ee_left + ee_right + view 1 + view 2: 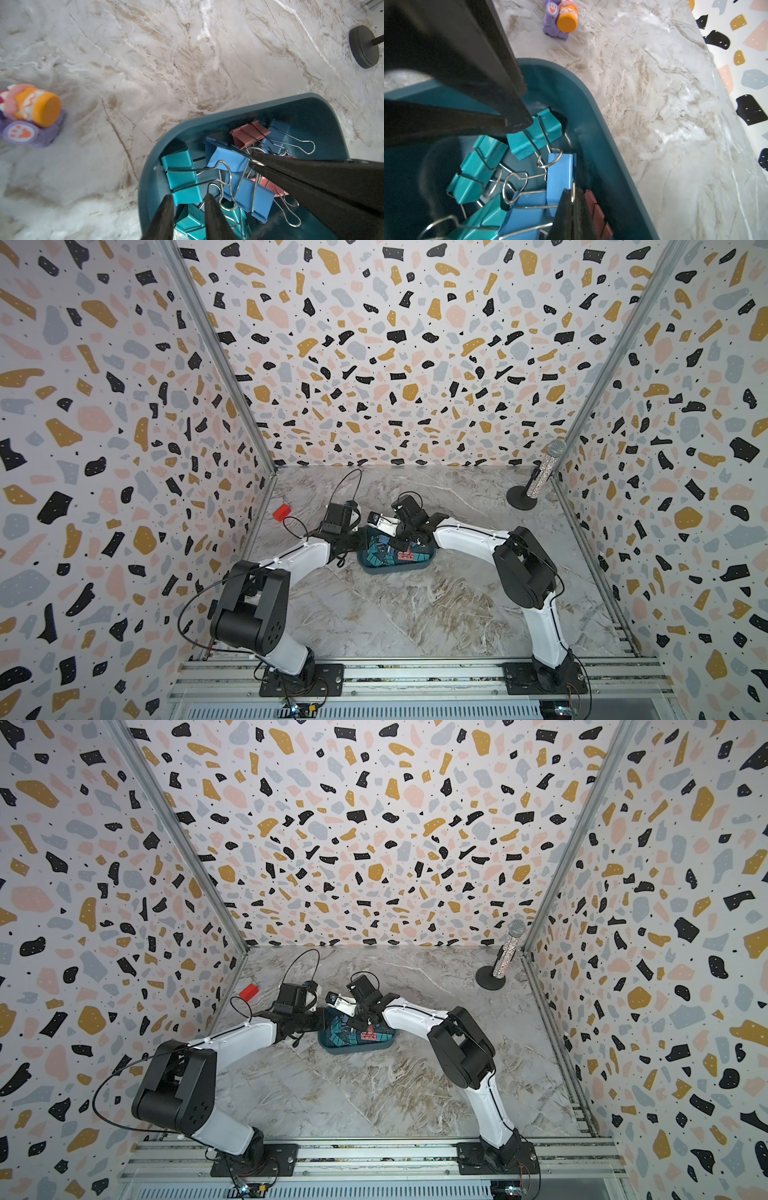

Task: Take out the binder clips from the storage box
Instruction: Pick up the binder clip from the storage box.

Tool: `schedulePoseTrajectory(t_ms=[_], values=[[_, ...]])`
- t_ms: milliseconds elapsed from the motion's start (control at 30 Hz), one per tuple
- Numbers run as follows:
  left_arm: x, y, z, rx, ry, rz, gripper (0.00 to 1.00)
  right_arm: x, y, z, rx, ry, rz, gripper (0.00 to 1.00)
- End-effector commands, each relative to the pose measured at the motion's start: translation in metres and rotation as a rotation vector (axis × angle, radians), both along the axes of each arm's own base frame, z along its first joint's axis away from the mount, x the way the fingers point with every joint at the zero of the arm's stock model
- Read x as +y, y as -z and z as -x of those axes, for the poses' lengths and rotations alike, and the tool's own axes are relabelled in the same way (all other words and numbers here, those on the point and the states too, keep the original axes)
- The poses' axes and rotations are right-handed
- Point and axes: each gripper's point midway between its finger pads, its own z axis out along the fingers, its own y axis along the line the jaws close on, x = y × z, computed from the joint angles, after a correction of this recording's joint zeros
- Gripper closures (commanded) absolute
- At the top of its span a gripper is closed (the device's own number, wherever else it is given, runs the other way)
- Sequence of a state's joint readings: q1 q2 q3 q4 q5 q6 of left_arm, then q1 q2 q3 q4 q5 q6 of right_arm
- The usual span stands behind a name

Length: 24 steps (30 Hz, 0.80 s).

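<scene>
The dark teal storage box (392, 569) (353, 1051) sits mid-table with both arms reaching into it. It holds several binder clips (239, 158) in teal, blue and pink. In the left wrist view my left gripper (188, 199) has its two fingers on either side of a teal clip (182, 176) at the box's wall (149, 187). My right gripper (572, 194) is shut on the silver wire handle of a blue clip (560, 172). Its black fingers (291, 172) also show in the left wrist view, pinching that wire. A pink clip (596, 212) lies beside them.
A purple-and-orange toy (31, 116) (560, 18) stands on the marble table beyond the box. A red block (281, 511) lies near the left wall. A glittery microphone (540, 477) on a round black base (363, 46) stands at the back right corner.
</scene>
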State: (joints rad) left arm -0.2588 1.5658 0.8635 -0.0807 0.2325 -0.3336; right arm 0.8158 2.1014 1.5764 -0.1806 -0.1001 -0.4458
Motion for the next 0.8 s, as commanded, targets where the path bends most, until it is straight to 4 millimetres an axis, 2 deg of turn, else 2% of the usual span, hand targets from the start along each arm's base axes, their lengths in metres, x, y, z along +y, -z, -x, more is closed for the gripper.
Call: schedulePoseTrajectory(t_ms=[0,233,567,767], values=[[-0.001,0.004,0.002,0.009,0.002,0.007,0.71,-0.002,-0.056,-0.004,-0.082,0.014,-0.081,0.96],[-0.001,0.005,0.002,0.01,0.003,0.01,0.71,-0.01,-0.075,-0.005,-0.112,0.029,-0.107,0.96],[-0.003,0.005,0.002,0.013,0.01,0.014,0.71,-0.024,-0.09,-0.006,-0.14,0.047,-0.125,0.96],[-0.004,0.004,0.001,0.013,0.013,0.021,0.7,-0.053,-0.102,-0.014,-0.186,0.066,-0.129,0.96]])
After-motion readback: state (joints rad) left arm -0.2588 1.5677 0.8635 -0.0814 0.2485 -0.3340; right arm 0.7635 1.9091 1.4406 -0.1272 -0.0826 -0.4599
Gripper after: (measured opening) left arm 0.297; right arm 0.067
